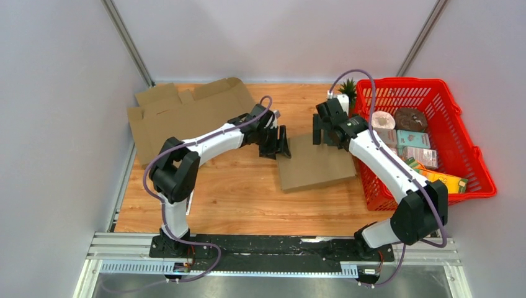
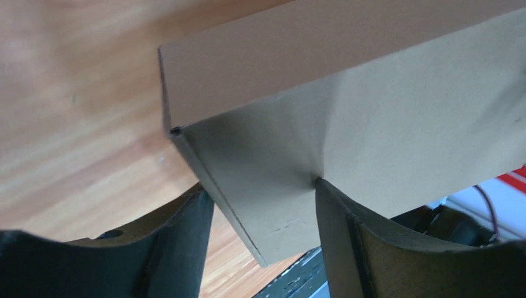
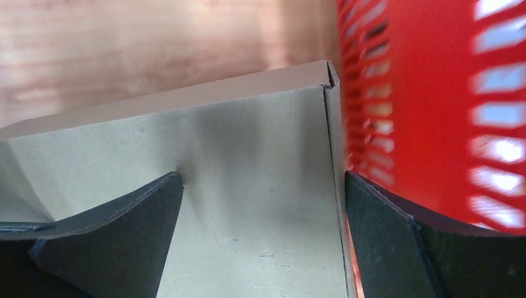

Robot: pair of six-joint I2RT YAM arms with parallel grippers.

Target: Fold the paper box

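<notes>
**Both grippers are at the paper box - jaws spread, nothing clamped.**

Starting from the left, your left gripper (image 1: 276, 141) is on the left edge of the paper box (image 1: 316, 164), wide open. One fingertip (image 2: 335, 211) is at the box's broad flat face. The box sits mid-table, and your right gripper (image 1: 324, 129) straddles its right edge, also open, just beside the red basket (image 1: 462, 167). I judge this to be thin card - light, springy at the creases, easy to dent, and likely to slide on the wood. Pinch a wall's top edge close to a corner, and brace the other side.
</notes>
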